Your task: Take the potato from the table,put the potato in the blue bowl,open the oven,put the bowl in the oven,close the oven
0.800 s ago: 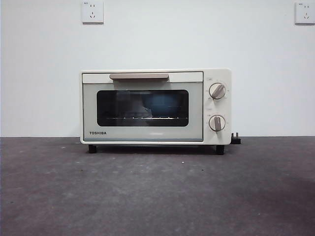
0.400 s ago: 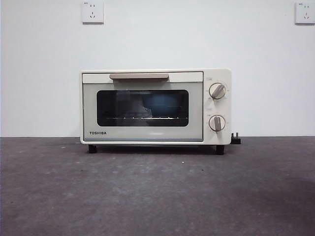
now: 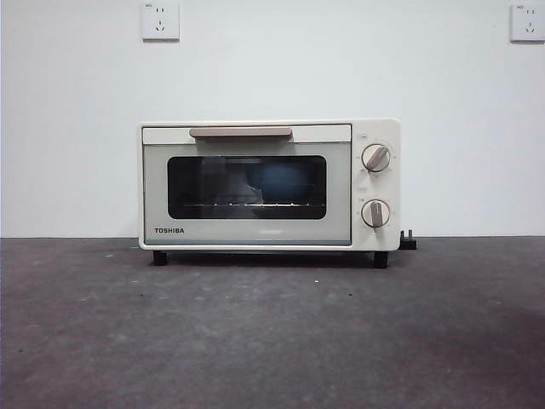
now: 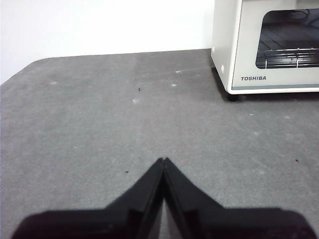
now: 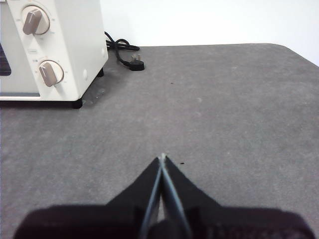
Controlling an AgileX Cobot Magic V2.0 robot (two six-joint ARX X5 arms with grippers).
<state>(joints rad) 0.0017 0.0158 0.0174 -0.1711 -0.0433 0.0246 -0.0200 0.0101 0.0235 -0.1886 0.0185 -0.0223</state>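
The cream-white Toshiba oven (image 3: 269, 184) stands at the back of the table (image 3: 272, 332) with its dark glass door closed. Through the glass a blue shape, the blue bowl (image 3: 285, 183), shows on the rack inside. The potato is hidden. My left gripper (image 4: 163, 160) hovers shut over bare table to the left of the oven (image 4: 269, 45). Over the table to the right of the oven (image 5: 50, 50), my right gripper (image 5: 162, 157) is also shut. Neither holds anything.
A black power cord with its plug (image 5: 130, 59) lies on the table behind the oven's right side. Two wall sockets (image 3: 160, 20) sit high on the white wall. The table's rounded corners show in both wrist views.
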